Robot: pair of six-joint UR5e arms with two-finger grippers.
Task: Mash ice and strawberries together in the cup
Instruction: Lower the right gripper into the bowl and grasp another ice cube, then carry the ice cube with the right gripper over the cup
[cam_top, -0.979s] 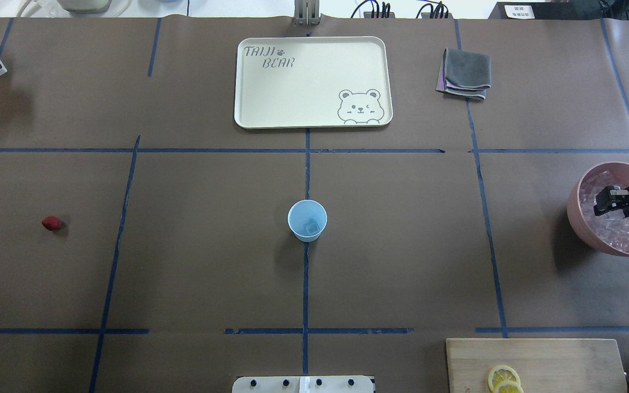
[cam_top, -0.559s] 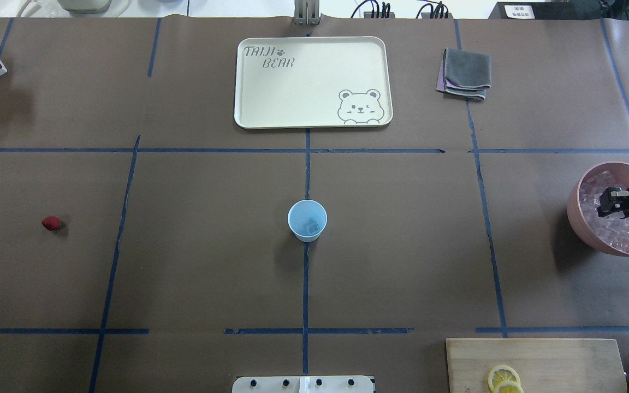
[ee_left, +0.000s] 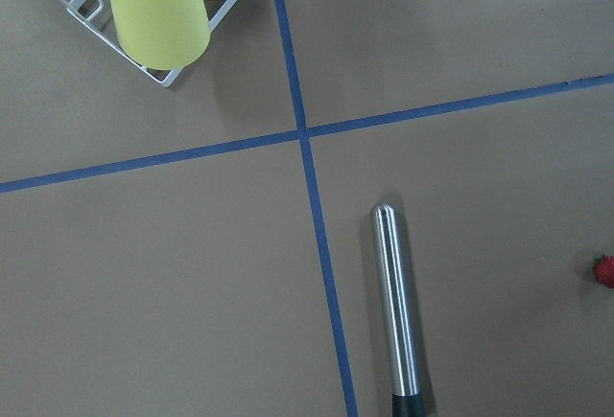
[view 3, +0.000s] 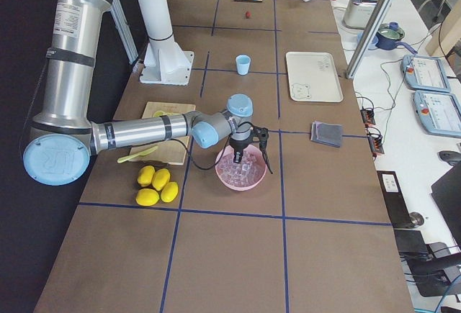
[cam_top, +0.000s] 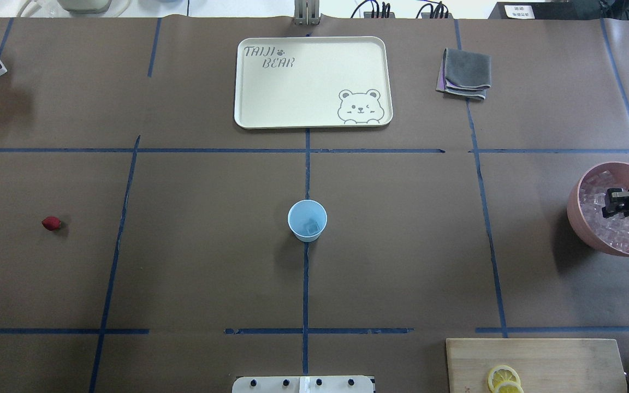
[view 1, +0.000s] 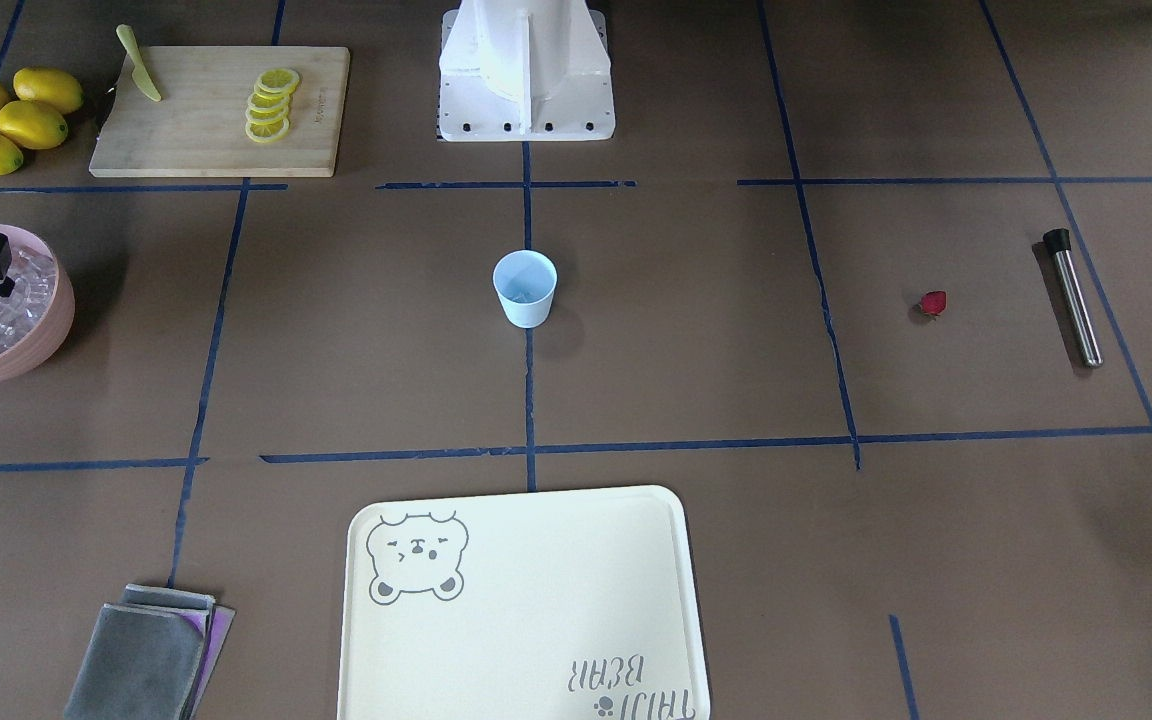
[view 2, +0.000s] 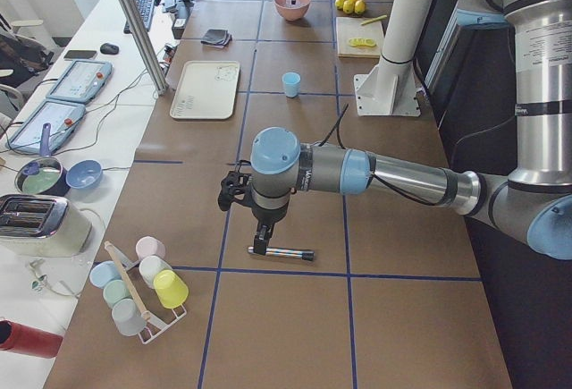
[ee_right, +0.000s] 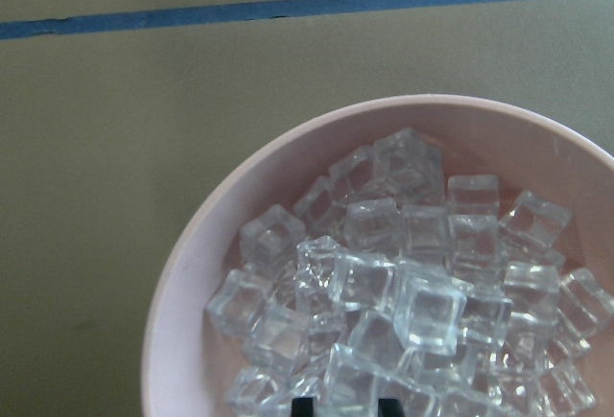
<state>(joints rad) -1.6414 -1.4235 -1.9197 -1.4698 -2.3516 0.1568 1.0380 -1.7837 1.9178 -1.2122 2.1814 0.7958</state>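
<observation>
We see the right gripper (cam_top: 612,203) low over the pink bowl (cam_top: 573,213) at the table's right edge. Its 2 fingertips (ee_right: 303,405) are just above the ice (ee_right: 384,283) heaped in the bowl. The jaws stand apart w/ a narrow gap. We can't tell whether a cube sits between them.

The cup (cam_top: 307,220) stands upright at table centre on the blue tape line, well apart from both arms. 1 ice cube (cam_top: 311,226) lies at its bottom, and we see no berry in it.

The strawberry (cam_top: 51,222) lies on the bare table on the robot's left side. It is well apart from the cup and near a metal rod (view 1: 1073,297) w/ a black end.

The left gripper (view 2: 260,239) hangs over 1 end of that rod. It doesn't touch it. It shows only in the side view, so we can't tell how its jaws stand. Its wrist cam looks down on the rod, w/ the strawberry at the view's right edge. A wire rack (ee_left: 125,57) holding an upturned yellow cup (ee_left: 156,10) is in the top-left corner.

Across the table from the robot lie a cream bear tray (cam_top: 292,82) and a folded grey cloth (cam_top: 464,73). Near the robot's base on its right is a wooden board (view 1: 206,130) w/ lemon slices (view 1: 271,105) and a green knife (view 1: 139,63). 4 lemons (view 1: 11,118) sit just beside it.
</observation>
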